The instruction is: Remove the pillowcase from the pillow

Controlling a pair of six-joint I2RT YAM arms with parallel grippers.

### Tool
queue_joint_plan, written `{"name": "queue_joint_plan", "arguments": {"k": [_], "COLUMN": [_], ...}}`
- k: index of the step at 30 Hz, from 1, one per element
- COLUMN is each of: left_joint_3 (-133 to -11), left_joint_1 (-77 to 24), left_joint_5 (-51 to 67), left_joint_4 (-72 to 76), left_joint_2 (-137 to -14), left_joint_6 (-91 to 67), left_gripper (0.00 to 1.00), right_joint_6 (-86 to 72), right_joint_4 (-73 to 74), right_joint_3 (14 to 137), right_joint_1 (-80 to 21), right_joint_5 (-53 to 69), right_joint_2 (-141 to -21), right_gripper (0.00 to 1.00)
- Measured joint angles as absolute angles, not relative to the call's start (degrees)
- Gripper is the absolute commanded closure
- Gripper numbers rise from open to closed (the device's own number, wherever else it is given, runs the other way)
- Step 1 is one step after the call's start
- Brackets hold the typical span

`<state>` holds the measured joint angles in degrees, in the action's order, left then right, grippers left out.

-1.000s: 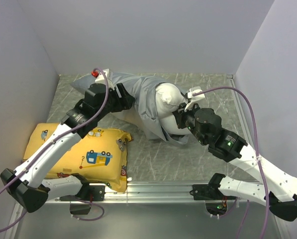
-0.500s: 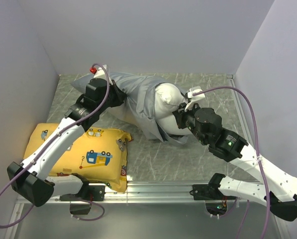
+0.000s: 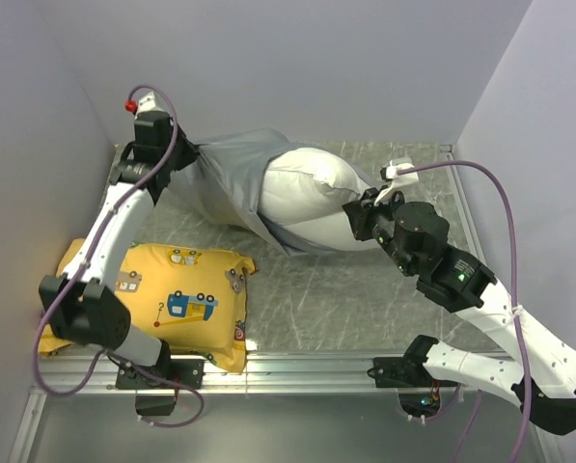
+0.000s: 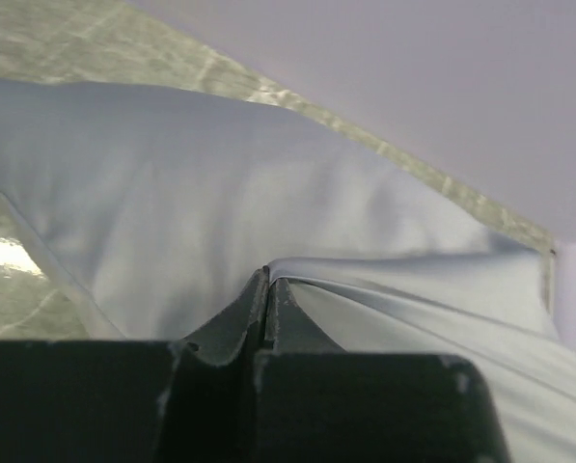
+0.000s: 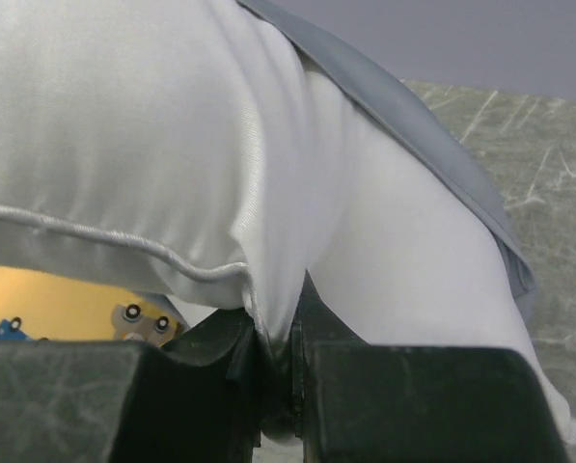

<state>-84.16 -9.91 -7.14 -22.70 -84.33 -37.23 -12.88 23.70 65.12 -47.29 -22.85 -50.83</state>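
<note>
Left arm (image 3: 109, 227): white shell links, black joint housings, a red cap (image 3: 130, 103) at the wrist.
Right arm (image 3: 529, 338): white links, bulky black joints, a green light (image 3: 458, 278) glowing on one.
Cabling: a purple cable (image 3: 456, 164) runs along each arm; a white plug (image 3: 399, 171) sits at the right wrist.
Bases (image 3: 160, 372): black blocks.
Fingers: left gripper (image 4: 266, 278) and right gripper (image 5: 286, 333), both matte black, lightly scuffed.

Table (image 3: 365, 289) bare right of yellow cushion (image 3: 186, 301); pillow (image 3: 312, 188) blocks the far side.
</note>
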Motion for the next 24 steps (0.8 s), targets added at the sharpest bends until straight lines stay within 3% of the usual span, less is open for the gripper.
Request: {"name": "queue_joint_plan", "arguments": {"k": [7, 19, 24], "left_joint_3": [-93.82, -93.60, -106.28], "left_joint_1": [-6.72, -7.70, -12.62], "left_joint_5": [-4.40, -1.67, -7.73], "left_joint_4": [-28.01, -25.74, -29.21], "left_joint_2": [-94.50, -94.52, -101.21], "left_joint_6": [-37.98, -36.77, -31.86], "left_gripper": [1.00, 1.00, 1.00], "right_joint_6": [-14.83, -16.03, -19.57], "right_joint_4": [24.58, 28.18, 26.26], "right_joint_3": [65.47, 72.29, 70.17], "right_joint_1": [-46.59, -45.45, -44.64], "right_joint_5": [-20.82, -19.35, -12.64], "right_joint_2": [-49.89, -54.41, -56.64], "right_gripper": [1.00, 1.00, 1.00]}}
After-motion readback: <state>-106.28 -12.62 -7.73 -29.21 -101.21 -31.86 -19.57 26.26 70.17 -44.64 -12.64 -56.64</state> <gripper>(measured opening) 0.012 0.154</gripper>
